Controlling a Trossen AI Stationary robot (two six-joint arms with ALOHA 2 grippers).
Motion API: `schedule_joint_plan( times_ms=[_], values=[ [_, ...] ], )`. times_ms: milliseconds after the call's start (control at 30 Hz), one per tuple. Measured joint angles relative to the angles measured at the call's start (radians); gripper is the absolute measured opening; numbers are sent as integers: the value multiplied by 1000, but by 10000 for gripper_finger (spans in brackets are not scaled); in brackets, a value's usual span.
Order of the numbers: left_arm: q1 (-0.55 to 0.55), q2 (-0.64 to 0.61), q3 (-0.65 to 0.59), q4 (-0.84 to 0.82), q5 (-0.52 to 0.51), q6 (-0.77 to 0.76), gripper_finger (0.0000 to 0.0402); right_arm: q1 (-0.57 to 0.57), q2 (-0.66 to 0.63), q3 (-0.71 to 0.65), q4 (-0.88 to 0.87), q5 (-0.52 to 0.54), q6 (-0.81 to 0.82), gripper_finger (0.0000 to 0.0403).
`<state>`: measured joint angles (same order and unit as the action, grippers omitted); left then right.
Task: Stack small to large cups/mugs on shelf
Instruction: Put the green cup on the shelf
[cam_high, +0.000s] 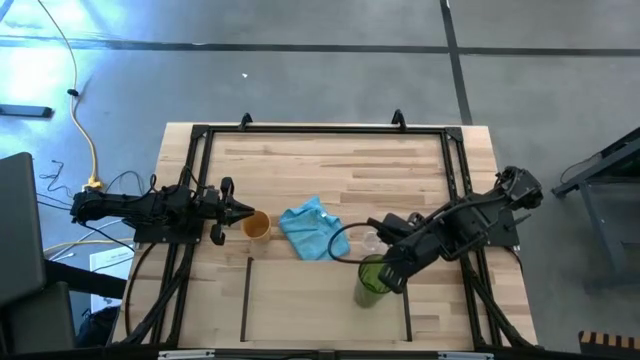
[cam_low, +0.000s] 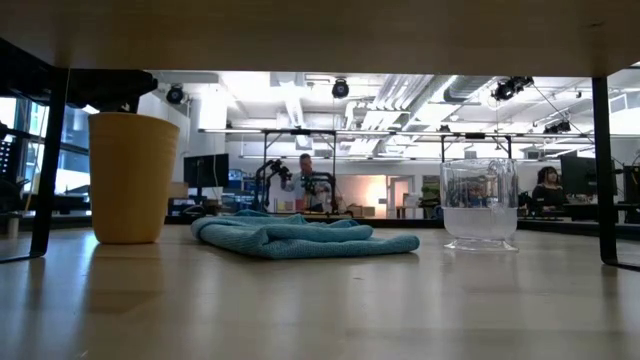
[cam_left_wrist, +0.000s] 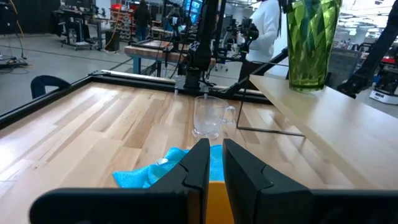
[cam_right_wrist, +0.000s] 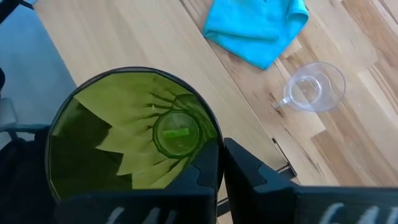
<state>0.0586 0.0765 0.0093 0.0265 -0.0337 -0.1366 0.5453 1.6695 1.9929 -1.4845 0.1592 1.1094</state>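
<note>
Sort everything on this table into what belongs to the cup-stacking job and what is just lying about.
Belongs to the job:
green tumbler, held by the right gripper
orange cup, at the left gripper
clear glass
raised wooden shelf

Just lying about:
blue cloth

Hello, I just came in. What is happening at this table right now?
Two robot arms are sorting cups. The right gripper holds the large translucent green tumbler by its rim, over the raised wooden shelf. The left gripper is at the medium orange cup, fingers nearly together at its rim. The small clear glass mug and a light-blue cloth lie between them.
</note>
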Motion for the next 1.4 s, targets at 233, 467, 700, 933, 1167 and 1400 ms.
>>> schedule_joint_plan(
  times_ms=[233,467,700,933,1167,1400],
  values=[
    [0,0,0,0,0,0,35,13,1,47,-26,10,9,0],
    [0,0,0,-1,0,-3,35,21,71,132,-94,15,-23,0],
    [0,0,0,-1,0,-26,35,24,148,253,-87,15,-93,0],
    [0,0,0,-3,6,-26,35,42,173,262,-89,16,-92,0],
    [0,0,0,-3,27,-29,35,46,172,256,-87,34,-89,0],
    [0,0,0,-8,27,-44,35,47,172,256,-87,35,-89,0]
  ],
)
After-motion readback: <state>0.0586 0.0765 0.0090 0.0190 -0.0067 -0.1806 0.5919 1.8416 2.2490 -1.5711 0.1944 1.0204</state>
